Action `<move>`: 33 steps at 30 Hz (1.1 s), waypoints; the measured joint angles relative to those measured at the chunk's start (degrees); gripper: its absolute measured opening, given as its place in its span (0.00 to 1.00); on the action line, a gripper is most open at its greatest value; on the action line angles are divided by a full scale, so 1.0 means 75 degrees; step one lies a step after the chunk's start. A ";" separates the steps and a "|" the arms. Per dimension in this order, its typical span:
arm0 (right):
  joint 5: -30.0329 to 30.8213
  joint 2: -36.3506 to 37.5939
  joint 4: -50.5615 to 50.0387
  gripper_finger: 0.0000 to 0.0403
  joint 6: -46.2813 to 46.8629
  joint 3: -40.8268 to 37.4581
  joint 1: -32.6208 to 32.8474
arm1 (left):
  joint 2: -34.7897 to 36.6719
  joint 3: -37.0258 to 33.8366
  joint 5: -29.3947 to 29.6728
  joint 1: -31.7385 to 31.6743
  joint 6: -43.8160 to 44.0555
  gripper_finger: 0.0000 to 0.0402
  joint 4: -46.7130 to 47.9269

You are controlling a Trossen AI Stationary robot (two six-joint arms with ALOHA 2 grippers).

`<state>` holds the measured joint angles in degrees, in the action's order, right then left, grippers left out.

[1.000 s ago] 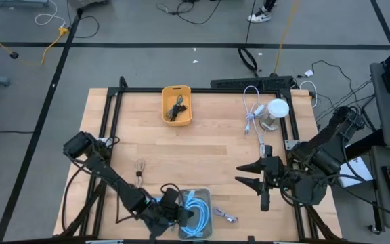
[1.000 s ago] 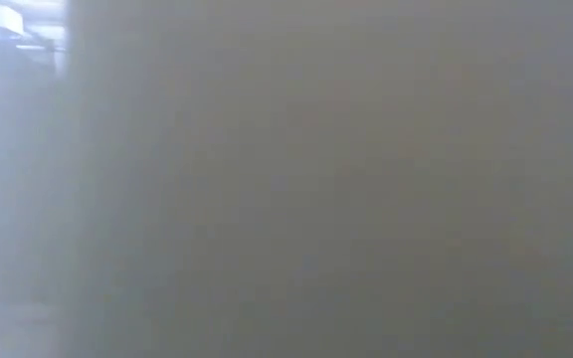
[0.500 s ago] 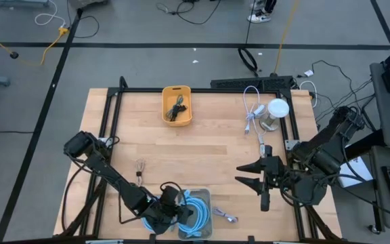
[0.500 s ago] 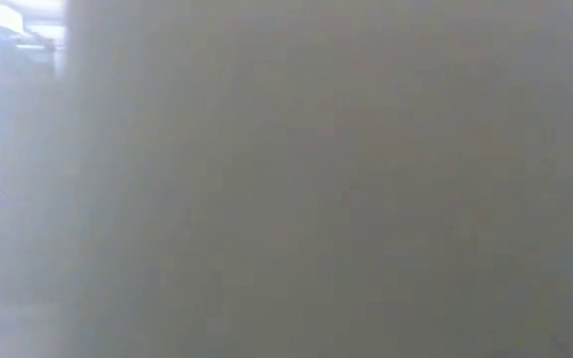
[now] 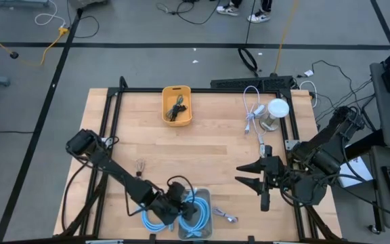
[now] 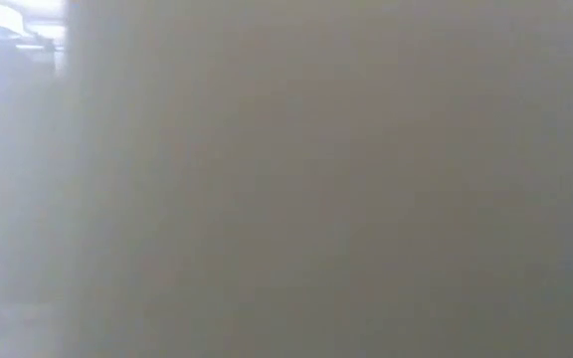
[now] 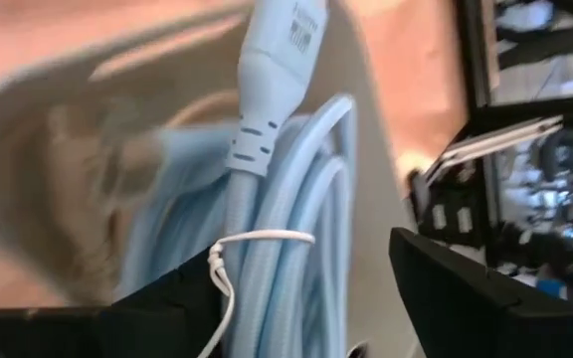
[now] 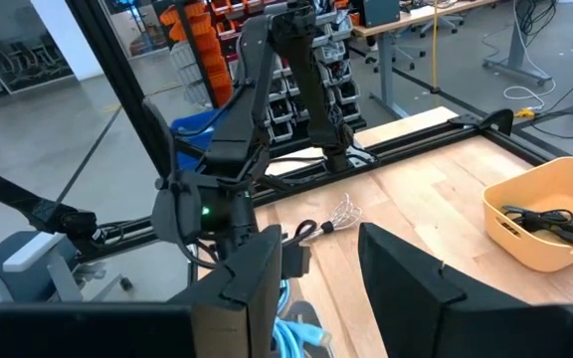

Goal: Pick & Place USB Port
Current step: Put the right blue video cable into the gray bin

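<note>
A light blue USB cable (image 7: 286,199), coiled and bound with a white twist tie (image 7: 262,239), lies in a grey tray (image 5: 207,196) near the table's front edge. Its plug (image 7: 279,50) points away from my left gripper. A second light blue coil lies on the wood left of the tray. My left gripper (image 5: 179,207) is low at the tray's left side, open, with a finger (image 7: 177,308) on either side of the coil. My right gripper (image 5: 244,174) waits open right of the tray, pointing toward the table's left edge. My left gripper is open around the coiled cable just behind the twist tie. The coil runs along between the two fingers and rests on the tray. I cannot tell whether either finger touches it.
At the far middle a yellow bin (image 5: 177,105) holds black cables. A white cable (image 5: 252,108) and a white round object (image 5: 277,110) lie at the far right. A small wire piece (image 5: 139,169) and a short cable (image 5: 225,216) flank the tray. Something grey fills the low view.
My left arm has shifted a little toward the table's far side over the tray. A second light blue coil now lies on the wood left of the tray, where none showed a second ago.
</note>
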<state>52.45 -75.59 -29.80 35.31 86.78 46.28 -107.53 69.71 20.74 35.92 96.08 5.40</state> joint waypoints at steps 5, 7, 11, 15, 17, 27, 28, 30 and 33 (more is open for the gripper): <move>-0.0020 0.0000 -0.0002 0.33 0.0052 0.0000 0.0000 | 0.0080 -0.0003 -0.0089 0.0206 0.0442 0.55 0.0693; -0.0021 0.0000 -0.0003 0.33 0.0030 0.0000 0.0000 | 0.0119 0.0000 -0.0263 0.0237 0.0694 0.55 0.1106; -0.0017 0.0000 -0.0003 0.33 -0.0053 0.0000 -0.0006 | 0.0231 0.0000 -0.0552 0.0237 0.0856 0.62 0.1561; -0.0015 0.0000 -0.0003 0.33 -0.0135 0.0000 -0.0006 | 0.0417 -0.0003 -0.0418 0.0231 0.0679 0.70 0.1611; -0.0012 0.0000 -0.0006 0.33 -0.0186 0.0000 -0.0006 | 0.0577 -0.0003 -0.0208 0.0210 0.0523 0.73 0.1584; -0.0013 0.0000 0.0061 0.33 -0.0201 0.0000 -0.0006 | 0.0866 0.0871 -0.0862 -0.0290 -0.0566 0.62 0.3156; -0.0017 0.0002 0.0061 0.33 -0.0201 0.0000 -0.0006 | 0.0866 0.0901 -0.1011 -0.0344 -0.0672 0.61 0.3136; -0.0022 0.0001 0.0074 0.33 -0.0205 0.0000 -0.0006 | 0.0868 0.0906 -0.1227 -0.0426 -0.0786 0.58 0.3146; -0.0018 0.0002 0.0127 0.33 -0.0224 0.0000 0.0040 | 0.0860 0.0906 -0.1507 -0.0471 -0.0823 0.55 0.3333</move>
<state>52.31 -75.58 -28.85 33.63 86.78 46.58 -101.08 76.51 9.44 32.39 89.90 30.40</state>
